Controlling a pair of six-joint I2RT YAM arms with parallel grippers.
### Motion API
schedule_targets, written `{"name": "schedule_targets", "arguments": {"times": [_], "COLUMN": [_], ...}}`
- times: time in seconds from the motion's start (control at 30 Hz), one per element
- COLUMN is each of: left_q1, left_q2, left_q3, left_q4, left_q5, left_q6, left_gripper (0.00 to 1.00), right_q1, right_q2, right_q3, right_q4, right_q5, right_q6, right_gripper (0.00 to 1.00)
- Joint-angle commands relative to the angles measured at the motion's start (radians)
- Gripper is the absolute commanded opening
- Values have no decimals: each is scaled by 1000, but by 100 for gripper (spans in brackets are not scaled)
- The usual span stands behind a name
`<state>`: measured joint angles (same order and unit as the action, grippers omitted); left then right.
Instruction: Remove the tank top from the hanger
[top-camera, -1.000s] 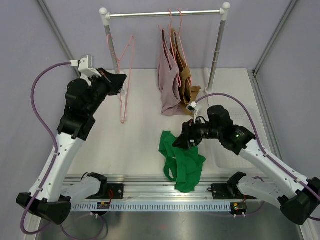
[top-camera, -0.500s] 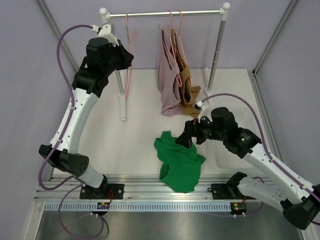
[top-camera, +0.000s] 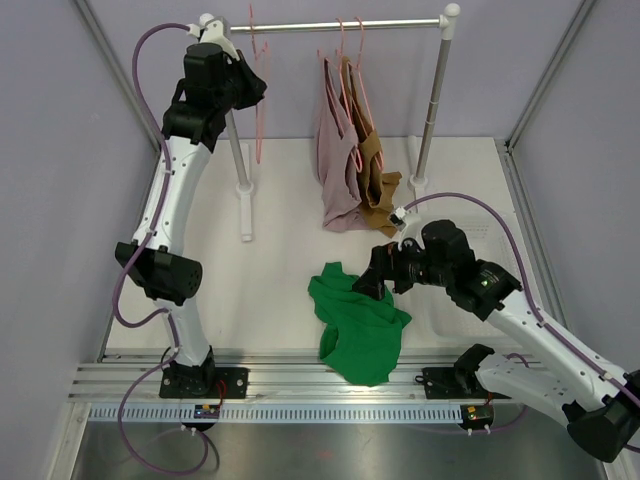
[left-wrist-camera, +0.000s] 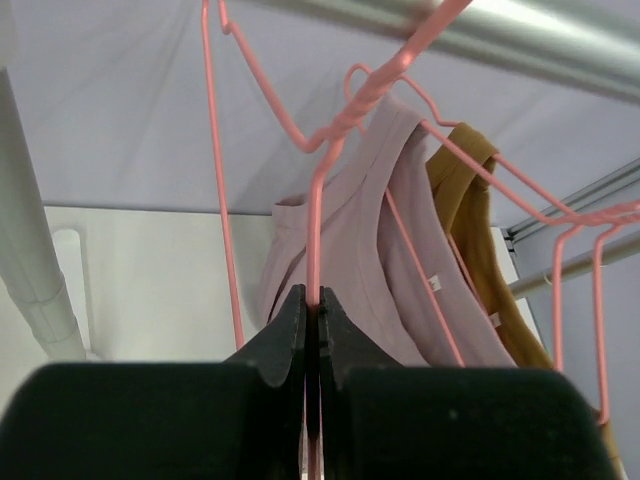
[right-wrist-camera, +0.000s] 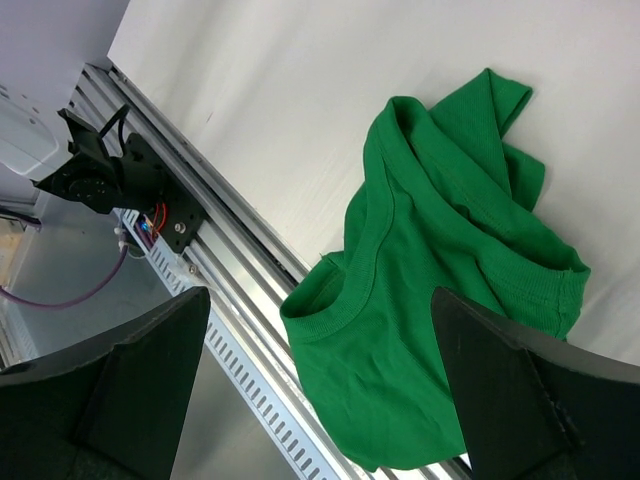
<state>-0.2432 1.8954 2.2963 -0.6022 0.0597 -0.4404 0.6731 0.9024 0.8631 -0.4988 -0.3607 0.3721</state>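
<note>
A green tank top (top-camera: 358, 320) lies crumpled on the table near the front edge, partly over the rail; it fills the right wrist view (right-wrist-camera: 440, 300). My right gripper (top-camera: 372, 285) is open and empty just above its upper right part. My left gripper (top-camera: 258, 88) is raised by the rack's left post and shut on an empty pink hanger (top-camera: 259, 110), whose hook reaches the rail. In the left wrist view the jaws pinch the hanger's wire (left-wrist-camera: 312, 240).
A clothes rack (top-camera: 330, 27) stands at the back. A mauve top (top-camera: 338, 160) and a brown top (top-camera: 372, 165) hang on pink hangers on it; both show in the left wrist view (left-wrist-camera: 400, 290). An aluminium rail (top-camera: 300, 375) runs along the front edge.
My left arm has moved the empty pink hanger across to the rack's rail. The green tank top has dropped from my right gripper onto the table, and that gripper has opened.
</note>
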Motion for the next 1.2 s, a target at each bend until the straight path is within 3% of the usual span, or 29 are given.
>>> {"name": "schedule_targets", "arguments": {"times": [0.0, 0.13, 0.17, 0.27, 0.3, 0.37, 0.4, 0.43, 0.57, 0.63, 0.83, 1.03, 1.07, 1.17], "left_q1": [8, 30, 30, 30, 30, 30, 30, 30, 30, 30, 28, 18, 9, 1], "left_q2": [4, 1, -8, -56, -68, -100, -116, -130, -257, -373, -725, -907, -927, -982], "left_q3": [31, 2, -11, -69, -74, -86, -93, -104, -205, -335, -751, -906, -941, -977], "left_q4": [27, 24, 25, 50, 45, 39, 38, 29, 2, 8, 45, 2, -5, -39], "left_q5": [45, 94, 91, 92, 91, 103, 109, 109, 45, 8, -153, -129, -121, -112], "left_q6": [-18, -31, -29, -26, -24, -14, 2, 8, 16, 9, -21, -24, -20, 2], "left_gripper": [0, 8, 20, 46, 60, 71, 93, 99, 99, 99, 99, 99, 99, 99], "right_q1": [8, 11, 13, 34, 42, 75, 98, 139, 253, 308, 411, 422, 424, 424], "right_q2": [6, 39, 46, 95, 111, 162, 177, 211, 303, 361, 531, 717, 743, 800], "right_q3": [-18, -18, -18, 10, 28, 46, 63, 70, 103, 113, 125, 120, 128, 125], "right_q4": [37, 57, 59, 14, -15, -40, -61, -72, -132, -152, -141, -110, -104, -72], "right_q5": [-20, -116, -127, -52, -29, 38, 73, 148, 362, 446, 563, 546, 542, 505], "right_q6": [16, -7, -10, -33, -36, -38, -35, -30, 11, 31, 89, 99, 100, 96], "right_gripper": [100, 100, 99, 99, 99, 100, 100, 99, 100, 100, 100, 100, 96, 68]}}
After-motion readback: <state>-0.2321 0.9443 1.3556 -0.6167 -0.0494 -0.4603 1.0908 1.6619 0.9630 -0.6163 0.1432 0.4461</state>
